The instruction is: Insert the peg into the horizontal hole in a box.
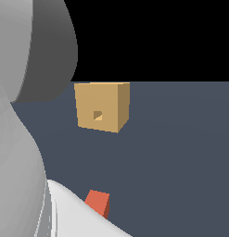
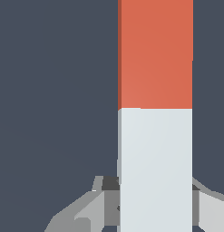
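The tan box (image 1: 101, 106) stands on the dark floor in the middle of the exterior view, and its small square hole (image 1: 97, 115) faces the camera. Only the orange end of the peg (image 1: 98, 202) shows there, poking out from behind the arm low in the picture, well in front of the box. In the wrist view the peg (image 2: 155, 113) runs long, orange half away from the hand and white half between the grey fingers (image 2: 111, 199). My gripper (image 2: 155, 201) is shut on the peg's white end, a finger pressed against each side. The box is out of the wrist view.
The arm's large pale grey links (image 1: 18, 139) fill the exterior view's left side and lower corner, hiding the gripper and most of the peg. Dark blue-grey floor (image 1: 181, 152) spreads around the box.
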Available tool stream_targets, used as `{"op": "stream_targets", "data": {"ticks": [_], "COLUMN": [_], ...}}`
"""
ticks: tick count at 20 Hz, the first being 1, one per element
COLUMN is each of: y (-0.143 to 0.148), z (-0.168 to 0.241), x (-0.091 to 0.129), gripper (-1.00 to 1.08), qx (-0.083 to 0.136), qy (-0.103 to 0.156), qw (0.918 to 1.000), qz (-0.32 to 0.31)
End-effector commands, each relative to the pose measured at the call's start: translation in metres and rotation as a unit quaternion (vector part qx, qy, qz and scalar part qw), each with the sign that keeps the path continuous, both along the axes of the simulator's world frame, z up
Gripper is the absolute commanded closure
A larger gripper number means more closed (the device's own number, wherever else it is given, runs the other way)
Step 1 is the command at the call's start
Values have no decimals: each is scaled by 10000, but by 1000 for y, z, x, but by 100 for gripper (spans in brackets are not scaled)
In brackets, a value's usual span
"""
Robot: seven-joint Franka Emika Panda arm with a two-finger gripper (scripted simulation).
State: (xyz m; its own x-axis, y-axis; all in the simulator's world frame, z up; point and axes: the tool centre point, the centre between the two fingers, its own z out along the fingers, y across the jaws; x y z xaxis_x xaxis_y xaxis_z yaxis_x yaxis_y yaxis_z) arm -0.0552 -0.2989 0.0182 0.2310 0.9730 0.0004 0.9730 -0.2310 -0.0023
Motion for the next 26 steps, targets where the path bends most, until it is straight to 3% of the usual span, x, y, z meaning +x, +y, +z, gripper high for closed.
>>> {"op": "stream_targets", "data": {"ticks": [1,7,26], "y": [13,59,254], "z": [3,9,36], "x": [-3,-16,-57], "gripper": [108,108,108], "qx": [-3,-3,-4], "qy": [-10,-10,-11], "qw": [10000,9999,9987], "qz": [-21,-114,-502]}}
